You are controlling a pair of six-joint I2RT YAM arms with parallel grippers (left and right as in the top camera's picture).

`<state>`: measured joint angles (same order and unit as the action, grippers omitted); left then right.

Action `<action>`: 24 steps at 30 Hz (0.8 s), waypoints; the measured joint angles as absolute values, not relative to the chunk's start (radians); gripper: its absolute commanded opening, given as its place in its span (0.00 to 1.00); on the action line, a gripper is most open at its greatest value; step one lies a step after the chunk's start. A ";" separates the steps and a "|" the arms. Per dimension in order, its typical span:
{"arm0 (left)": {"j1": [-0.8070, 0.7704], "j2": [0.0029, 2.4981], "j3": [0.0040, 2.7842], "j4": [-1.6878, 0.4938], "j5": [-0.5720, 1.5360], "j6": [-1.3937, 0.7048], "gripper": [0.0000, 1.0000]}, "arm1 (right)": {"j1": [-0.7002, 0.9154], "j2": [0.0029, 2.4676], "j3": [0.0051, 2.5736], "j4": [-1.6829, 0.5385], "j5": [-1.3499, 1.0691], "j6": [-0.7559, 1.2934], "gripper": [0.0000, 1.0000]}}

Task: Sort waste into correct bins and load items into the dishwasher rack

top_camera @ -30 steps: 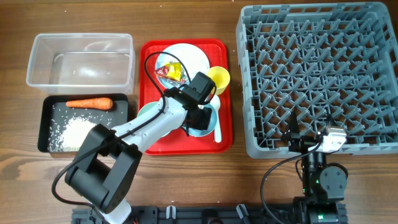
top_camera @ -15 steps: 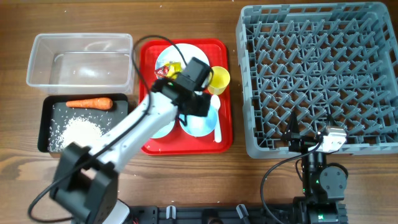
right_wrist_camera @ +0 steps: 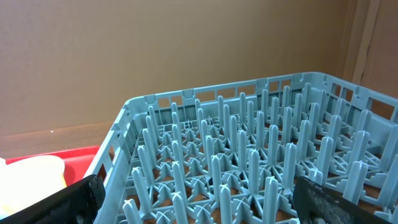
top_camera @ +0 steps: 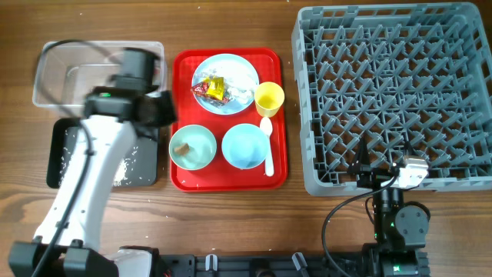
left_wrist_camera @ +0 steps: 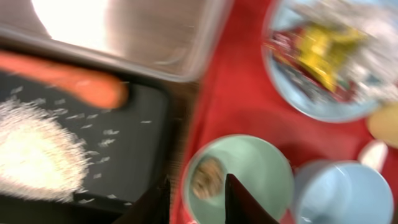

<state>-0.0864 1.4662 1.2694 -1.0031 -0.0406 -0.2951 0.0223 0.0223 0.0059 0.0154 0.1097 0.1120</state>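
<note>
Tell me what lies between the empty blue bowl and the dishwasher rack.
The white spoon lies beside the bowl on the red tray, then bare table up to the rack, as the overhead view shows.

I look down on a wood-grain surface [top_camera: 231, 231]. A flat red serving tray [top_camera: 223, 178] lies on it, left of centre. Behind it all stands a plain brown wall [right_wrist_camera: 155, 43].

No legible text — print on wrappers [top_camera: 214, 89] blurred.

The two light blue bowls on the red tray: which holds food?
The bowl nearer the black rectangular tray: a small brown lump lies in it. The other bowl, beside the white spoon, is empty.
</note>
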 measured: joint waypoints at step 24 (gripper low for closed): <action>-0.136 1.466 1.258 -1.124 0.028 -0.298 0.40 | 0.022 0.022 0.006 0.015 0.110 0.112 1.00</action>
